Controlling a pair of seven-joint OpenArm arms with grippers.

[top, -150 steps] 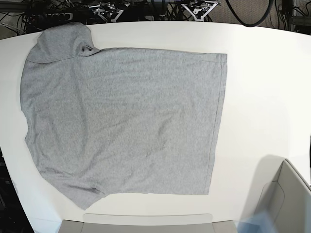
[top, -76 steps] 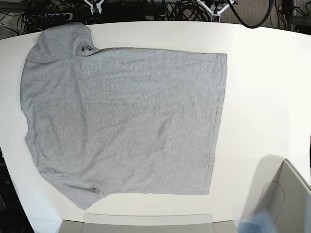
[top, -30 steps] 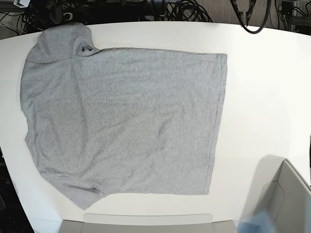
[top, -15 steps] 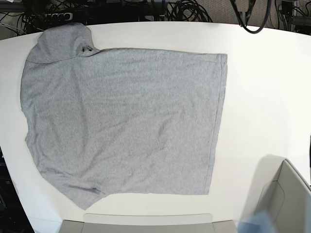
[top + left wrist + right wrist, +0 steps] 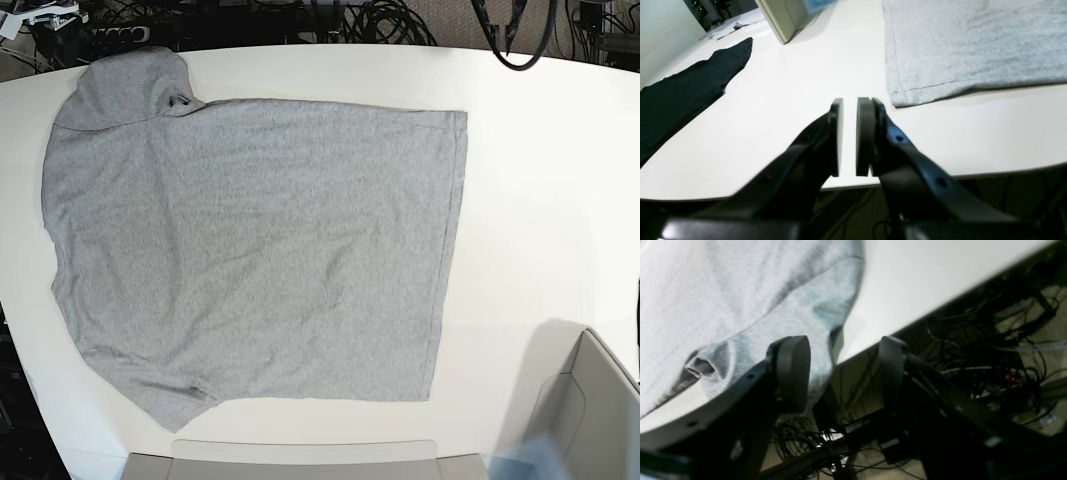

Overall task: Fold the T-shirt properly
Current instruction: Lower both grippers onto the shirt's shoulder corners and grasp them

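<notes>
T-shirt [image 5: 250, 250] lies flat on the desk [image 5: 540, 200]: soft, limp; best taken by hem corners. Left jaws narrow, empty; right jaws wide, empty.

This looks like a robotics lab. A broad white counter [image 5: 540, 200] carries the work. Beyond its far edge, just behind and below the right claw [image 5: 840, 373], hang dense tangles of black cables [image 5: 973, 350], with a small red indicator light glowing among them. A pale grey bin [image 5: 783, 16] stands on the counter well ahead of the left claw [image 5: 848, 133].
</notes>
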